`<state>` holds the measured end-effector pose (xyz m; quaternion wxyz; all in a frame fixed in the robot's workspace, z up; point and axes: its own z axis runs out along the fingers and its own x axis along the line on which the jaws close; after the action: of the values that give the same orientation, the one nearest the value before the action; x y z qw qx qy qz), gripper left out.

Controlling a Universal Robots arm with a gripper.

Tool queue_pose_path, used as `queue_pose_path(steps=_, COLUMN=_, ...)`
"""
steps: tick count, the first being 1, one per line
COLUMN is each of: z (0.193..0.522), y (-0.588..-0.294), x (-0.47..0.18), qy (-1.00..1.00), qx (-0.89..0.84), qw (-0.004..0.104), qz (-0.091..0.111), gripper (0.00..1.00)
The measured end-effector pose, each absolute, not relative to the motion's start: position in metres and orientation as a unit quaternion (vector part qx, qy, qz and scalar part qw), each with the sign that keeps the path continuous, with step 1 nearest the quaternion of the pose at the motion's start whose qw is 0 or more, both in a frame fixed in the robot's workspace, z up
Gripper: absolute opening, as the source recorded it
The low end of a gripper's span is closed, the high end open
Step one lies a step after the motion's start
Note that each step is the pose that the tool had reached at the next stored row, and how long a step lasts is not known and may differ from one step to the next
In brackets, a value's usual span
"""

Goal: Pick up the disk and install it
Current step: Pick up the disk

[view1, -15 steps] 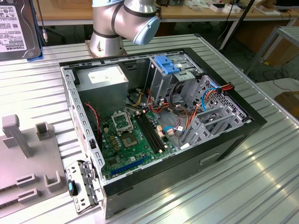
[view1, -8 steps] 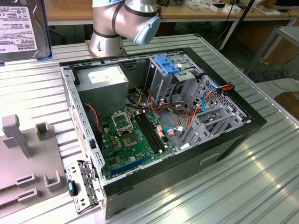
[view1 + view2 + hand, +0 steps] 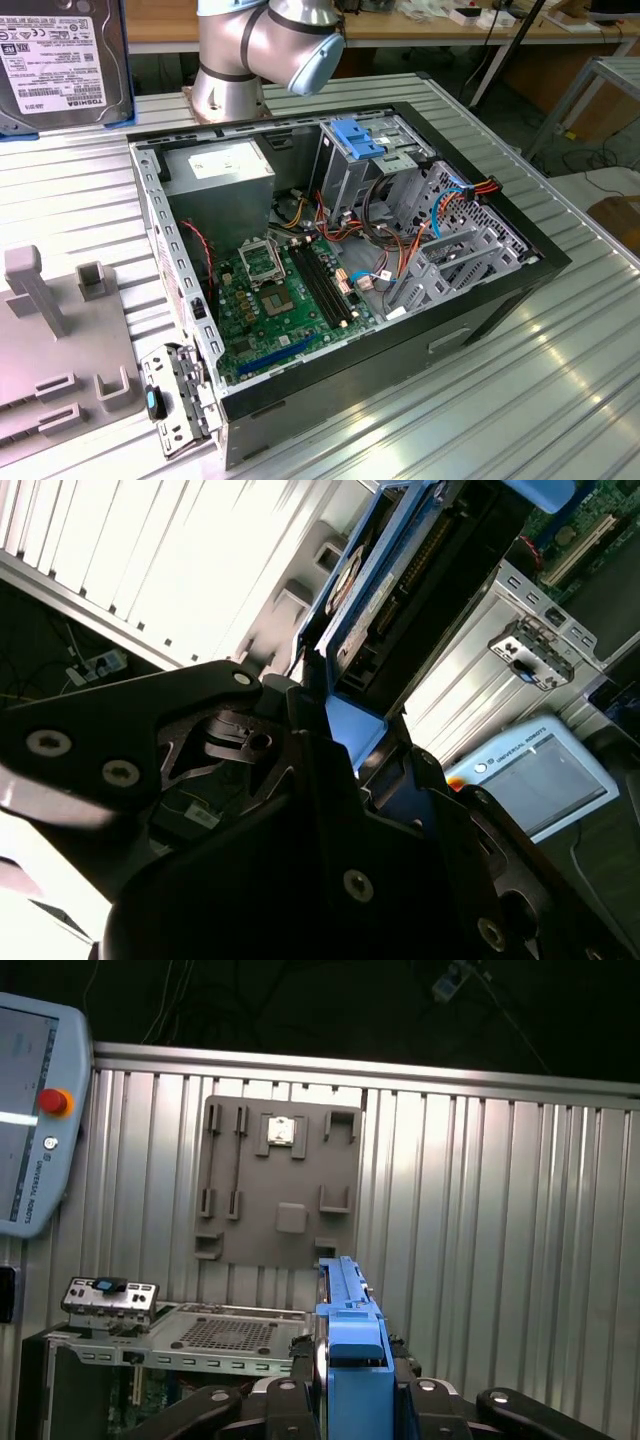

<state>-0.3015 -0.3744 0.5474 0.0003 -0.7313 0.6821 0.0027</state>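
Blue-framed disk [image 3: 347, 1355] juts lengthwise, edge-on, from the clamping jaws.

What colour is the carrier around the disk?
Blue. The carrier shows best in the first wrist view.

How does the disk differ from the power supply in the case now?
The disk is held in the gripper, outside the computer case; the power supply sits inside it. The disk is flat, framed in blue; the power supply is a bulkier grey box. Both carry white labels.
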Motion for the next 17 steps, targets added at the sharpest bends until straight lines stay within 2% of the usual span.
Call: queue_pose_path(steps=17, z=0.543, y=-0.390, x=-0.266, qy=0.682, qx=-0.731, qw=0.000, qz=0.003, gripper=0.37)
